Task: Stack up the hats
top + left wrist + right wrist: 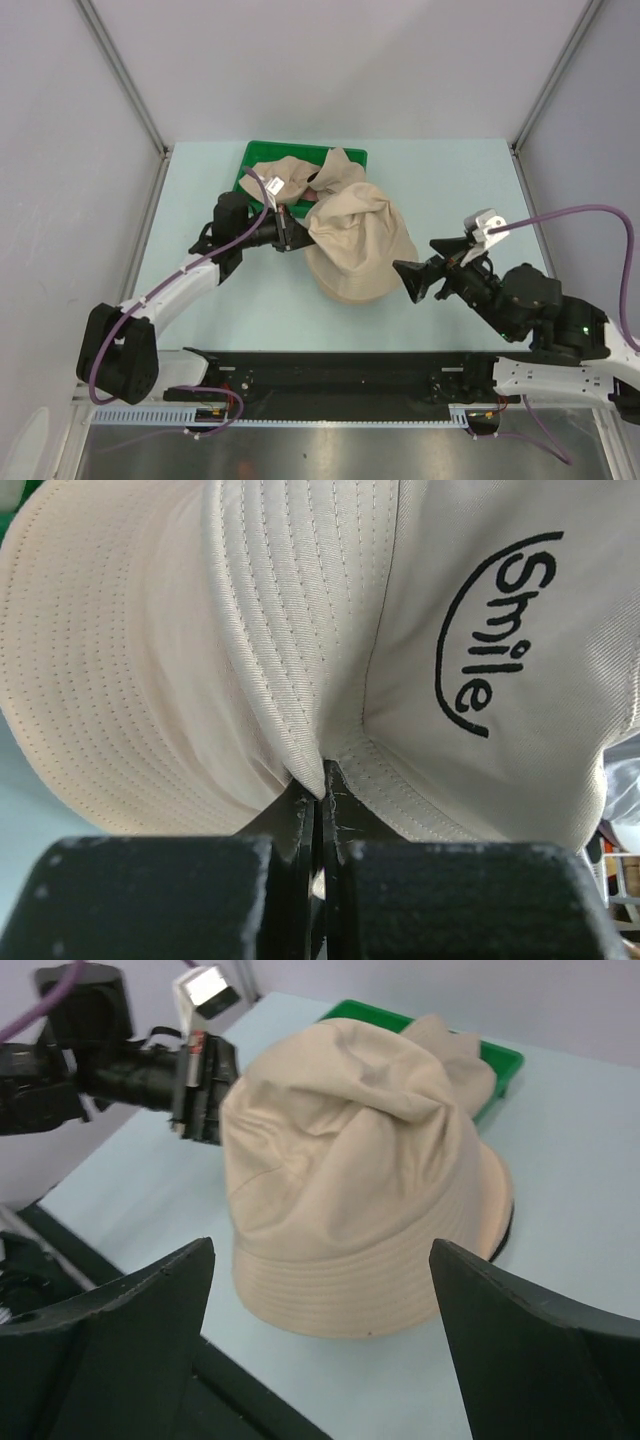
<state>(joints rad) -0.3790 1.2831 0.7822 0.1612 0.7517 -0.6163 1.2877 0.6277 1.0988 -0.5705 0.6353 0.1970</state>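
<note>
Bright, even overhead light, soft faint shadows on the table [200,310], overhead view sharp, left wrist fingers [150,900] blurred up close, right wrist fingers [110,1350] dark and soft-edged

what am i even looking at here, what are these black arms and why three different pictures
These are two robot arms bolted at the near edge of a pale table, each ending in a two-finger gripper. The top picture looks down from above and behind them. The other two come from small cameras on each wrist, so each shows its own fingers at the bottom.

One soft beige hat hangs in the air, and others lie in a green tray at the far side.

The left gripper is shut on the fabric of one hat; its wrist view shows the fingers pinching a fold beside a stitched "Smile". The right gripper is open, holds nothing, and points at the hanging hat from the side.
</note>
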